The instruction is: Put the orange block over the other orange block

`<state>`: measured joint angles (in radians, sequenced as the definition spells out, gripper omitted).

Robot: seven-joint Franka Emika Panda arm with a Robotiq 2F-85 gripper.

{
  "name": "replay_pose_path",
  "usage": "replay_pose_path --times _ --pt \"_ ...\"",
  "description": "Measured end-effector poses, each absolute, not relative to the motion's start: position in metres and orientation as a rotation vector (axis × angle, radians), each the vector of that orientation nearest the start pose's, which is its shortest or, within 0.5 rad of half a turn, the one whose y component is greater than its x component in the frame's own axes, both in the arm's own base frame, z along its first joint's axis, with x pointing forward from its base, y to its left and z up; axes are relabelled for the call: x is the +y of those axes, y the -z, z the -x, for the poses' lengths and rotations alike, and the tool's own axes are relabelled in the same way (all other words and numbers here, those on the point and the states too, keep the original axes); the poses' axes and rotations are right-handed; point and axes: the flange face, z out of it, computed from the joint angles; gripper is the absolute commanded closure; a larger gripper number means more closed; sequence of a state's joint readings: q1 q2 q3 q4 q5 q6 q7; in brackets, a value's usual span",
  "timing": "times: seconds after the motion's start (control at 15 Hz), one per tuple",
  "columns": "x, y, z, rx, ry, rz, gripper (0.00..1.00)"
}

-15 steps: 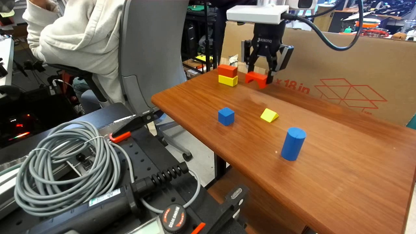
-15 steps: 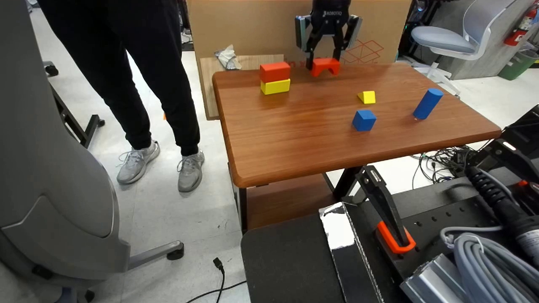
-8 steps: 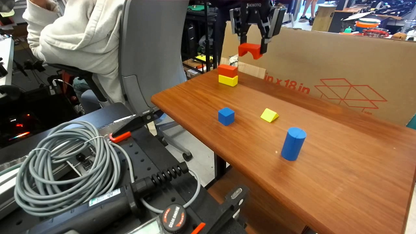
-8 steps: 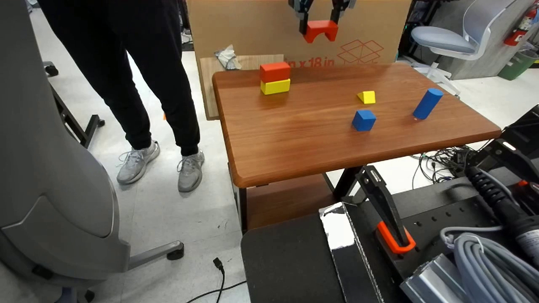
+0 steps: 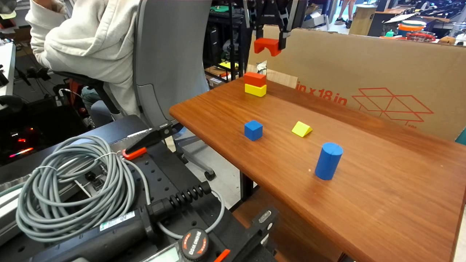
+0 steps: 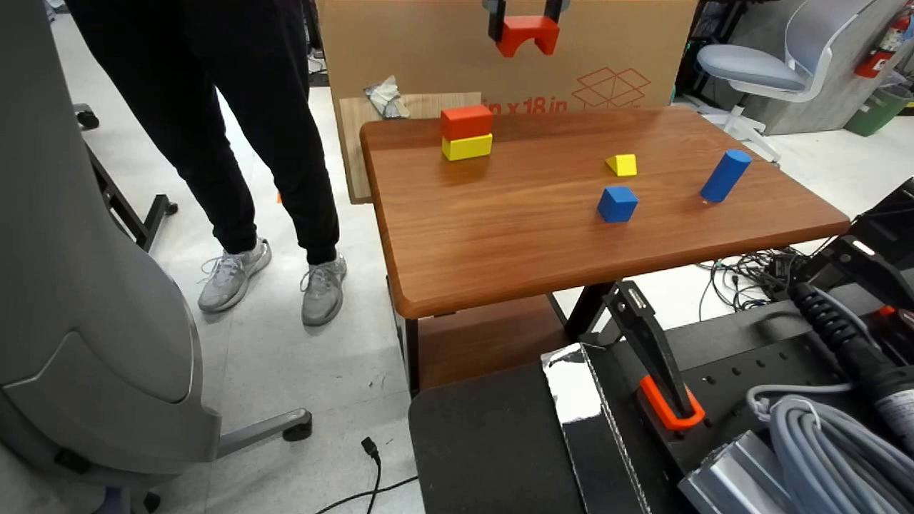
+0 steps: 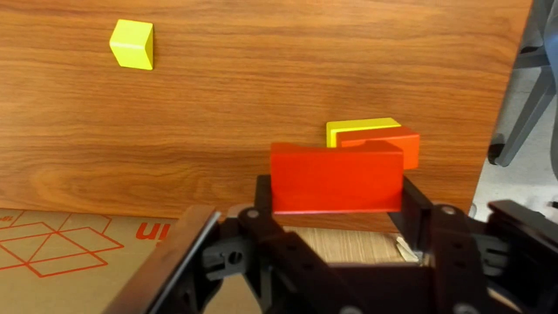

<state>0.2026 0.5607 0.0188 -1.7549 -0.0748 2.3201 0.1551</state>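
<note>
— Watch your orange block [image 7: 336, 183]: in both exterior views it is higher than 0.5 s ago and shifted sideways toward the other orange block [image 6: 466, 123].
— Held by your gripper [image 5: 271, 40], jaws clamped on its 2 ends?
— Yes. Its long axis runs jaw to jaw, about level, and its arch opens downward, away from your jaws.
— And below them?
— Down and off to the side, you have that other orange block lying on a yellow block [image 6: 467, 148]. Farther from the jaws, on the table [image 6: 500, 243], are your yellow wedge [image 7: 130, 35], blue cube [image 6: 617, 205] and blue cylinder [image 5: 328, 162].

Downward pincer [image 7: 335, 186] aloft, laden
</note>
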Motion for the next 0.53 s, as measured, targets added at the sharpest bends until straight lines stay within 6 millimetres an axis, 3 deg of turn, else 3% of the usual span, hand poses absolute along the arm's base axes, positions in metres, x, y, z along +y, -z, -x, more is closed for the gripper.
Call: replay_pose_path --times 0.53 --pt "0.1548 -0.2485 -0.6508 -0.278 0.009 3.119 0.59"
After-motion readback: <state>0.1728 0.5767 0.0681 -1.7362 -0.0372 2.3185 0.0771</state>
